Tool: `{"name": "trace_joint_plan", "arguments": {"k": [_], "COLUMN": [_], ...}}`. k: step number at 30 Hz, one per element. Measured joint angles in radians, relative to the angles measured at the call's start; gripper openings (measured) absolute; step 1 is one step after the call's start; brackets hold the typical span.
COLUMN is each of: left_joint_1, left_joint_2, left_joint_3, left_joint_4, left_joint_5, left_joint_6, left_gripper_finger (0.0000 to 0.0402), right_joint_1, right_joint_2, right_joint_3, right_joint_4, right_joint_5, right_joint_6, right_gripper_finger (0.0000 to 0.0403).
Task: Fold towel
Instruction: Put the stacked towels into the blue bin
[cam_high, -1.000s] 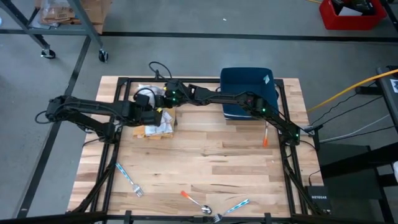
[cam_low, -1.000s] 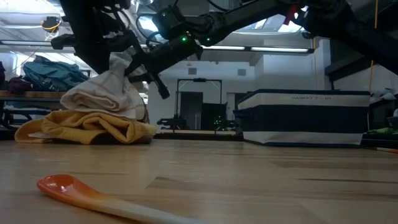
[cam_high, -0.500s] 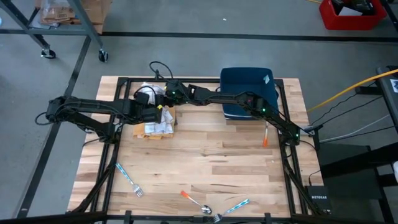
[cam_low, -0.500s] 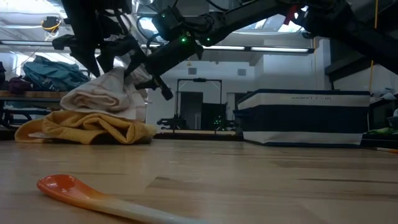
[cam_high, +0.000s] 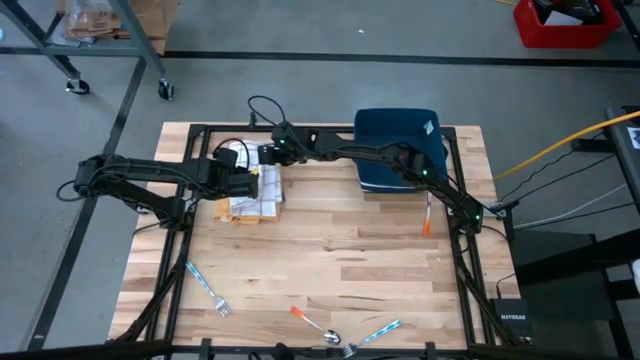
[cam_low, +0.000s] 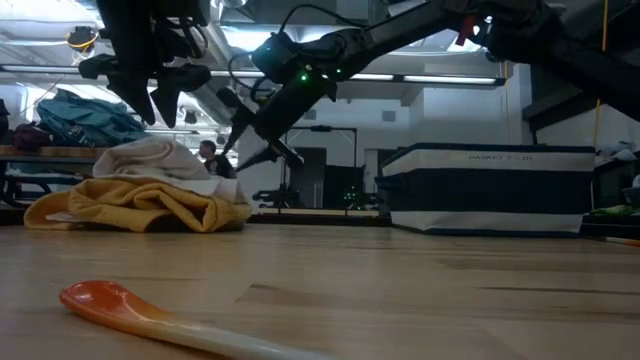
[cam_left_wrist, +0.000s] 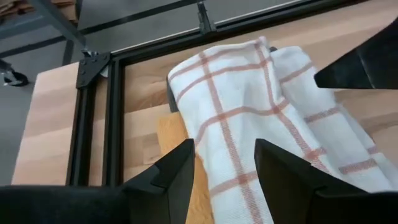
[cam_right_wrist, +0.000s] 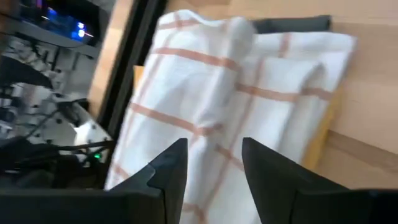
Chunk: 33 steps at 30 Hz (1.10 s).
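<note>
Both sets of fingers are spread apart and empty, hovering just above the cloth. The left gripper (cam_high: 250, 181) hangs over the near-left edge of the checked towel (cam_high: 254, 192), and the right gripper (cam_high: 270, 157) over its far end. The towel sits at the table's (cam_high: 340, 260) far-left corner on top of a yellow cloth (cam_low: 140, 205), its long axis running roughly near-to-far I think, so each arm has an end right below it.

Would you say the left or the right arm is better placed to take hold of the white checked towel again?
Probably the left: its open gripper hangs directly over the white checked towel, while the right gripper, also open, sits over its far end.
</note>
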Motion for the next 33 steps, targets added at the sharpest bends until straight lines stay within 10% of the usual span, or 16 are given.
{"name": "trace_joint_plan", "arguments": {"k": [18, 33], "left_joint_1": [-0.082, -0.163], "left_joint_2": [-0.002, 0.001], "left_joint_3": [-0.025, -0.397], "left_joint_4": [0.119, 0.659], "left_joint_5": [0.218, 0.213], "left_joint_6": [0.006, -0.155], "left_gripper_finger": [0.0159, 0.0159], "right_joint_1": [-0.002, 0.005], "right_joint_2": [-0.001, 0.090], "right_joint_3": [0.000, 0.002], "right_joint_4": [0.176, 0.140], "right_joint_5": [-0.133, -0.157], "right_joint_6": [-0.027, -0.001], "right_gripper_finger": [0.0156, 0.0156]}}
